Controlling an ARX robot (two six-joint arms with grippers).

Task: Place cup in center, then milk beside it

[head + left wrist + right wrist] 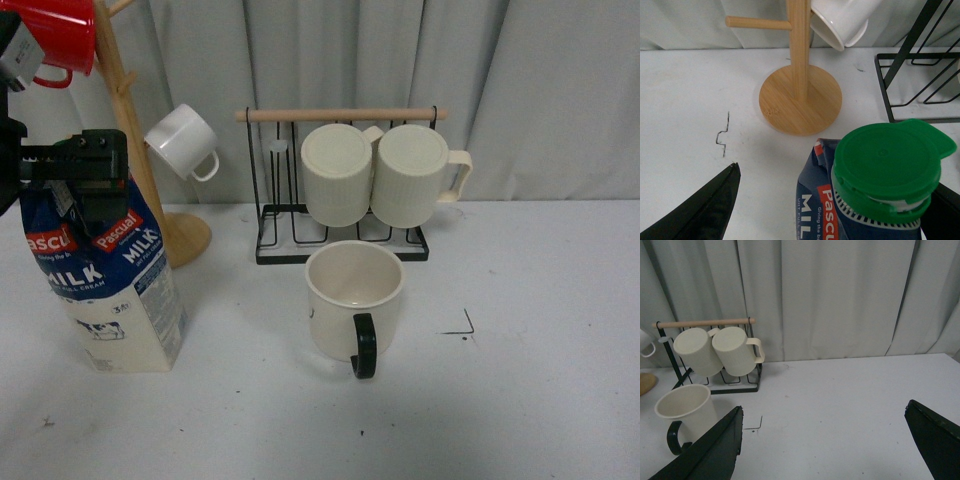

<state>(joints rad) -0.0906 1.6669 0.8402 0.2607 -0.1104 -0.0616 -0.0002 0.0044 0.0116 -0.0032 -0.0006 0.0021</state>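
At the left of the tabletop (pixel 540 400) the milk (pixel 110 290) stands upright, well apart from the cup (pixel 353 298). The cup sits mid-table, just left of a black corner mark (pixel 462 328). The left gripper (pixel 78 168) straddles the carton's top, jaws wide. The right gripper (pixel 824 440) holds nothing, jaws wide.

Illumination is diffuse and even, from overhead: in the front view the cup (pixel 354 295) casts only a faint, soft-edged shadow on the tabletop (pixel 520 400) just around its base, and the milk (pixel 108 285), left of the cup, is evenly lit. The right wrist view is dimmer and greyer, with the curtain (pixel 840 295) behind the cup shaded in its folds. The front view is slightly soft; small print on the milk is illegible.
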